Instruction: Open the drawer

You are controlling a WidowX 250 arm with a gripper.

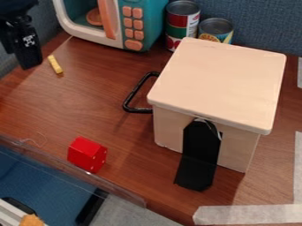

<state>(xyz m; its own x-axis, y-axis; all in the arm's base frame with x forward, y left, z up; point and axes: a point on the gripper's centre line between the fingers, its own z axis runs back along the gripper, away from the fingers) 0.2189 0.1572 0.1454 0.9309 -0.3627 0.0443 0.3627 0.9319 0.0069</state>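
Saw the end effector point(29, 61) near the yellow stick point(54, 64), couldn't tell if spread or pressed together; saw the black handle point(138, 110) well apart, beside the wooden box point(221, 79).

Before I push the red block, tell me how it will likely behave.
The red block has flat faces, so it would probably slide or tip rather than roll. Its straight edges suggest it is stiff.
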